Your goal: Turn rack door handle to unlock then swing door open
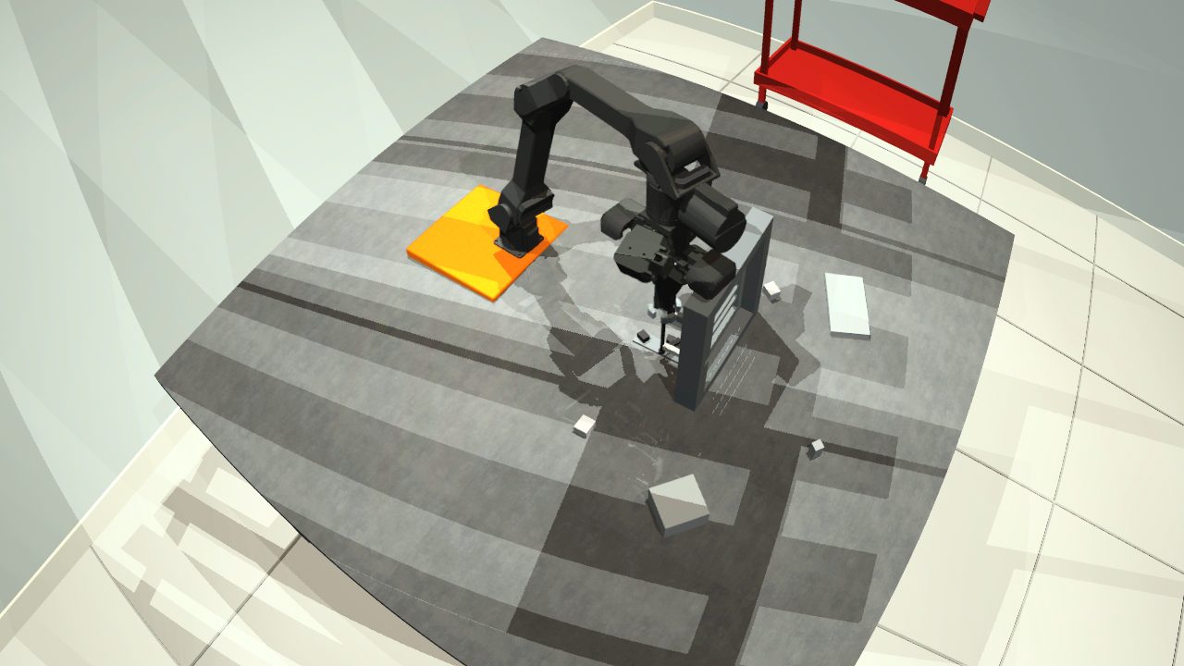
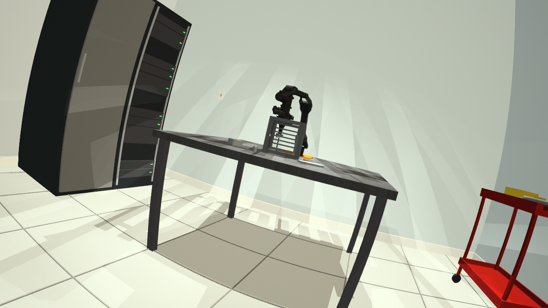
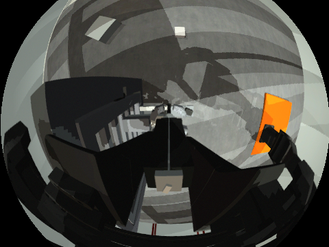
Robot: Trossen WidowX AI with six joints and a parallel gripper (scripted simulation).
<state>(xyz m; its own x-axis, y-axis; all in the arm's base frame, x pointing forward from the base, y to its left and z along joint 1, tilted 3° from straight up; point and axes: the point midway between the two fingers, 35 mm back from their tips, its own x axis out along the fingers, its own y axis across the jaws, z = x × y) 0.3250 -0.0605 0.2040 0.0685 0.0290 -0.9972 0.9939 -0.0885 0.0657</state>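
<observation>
The grey rack frame [image 1: 692, 360] [image 2: 302, 140] [image 3: 92, 90] stands upright on the table. Its slatted door [image 1: 724, 316] [image 3: 103, 110] appears near the frame plane; its exact angle is hard to tell. The door's handle [image 1: 662, 339] is a thin, dark upright piece on the robot's side, mostly hidden by the fingers. My gripper [image 1: 664, 313] [image 3: 169, 138] points down beside the frame's near post and is shut on the handle, low under the bulky wrist. The wrist parts hang close to the frame's top; whether they touch it cannot be told. The handle's turn is unclear.
An orange mat [image 1: 447, 244] [image 3: 277, 113] lies under the arm's base. A grey block [image 1: 678, 505] [image 3: 101, 28] and a small white cube [image 1: 584, 425] [image 3: 179, 31] lie on the near side. A white slab [image 1: 846, 304] and two small cubes lie beyond the frame.
</observation>
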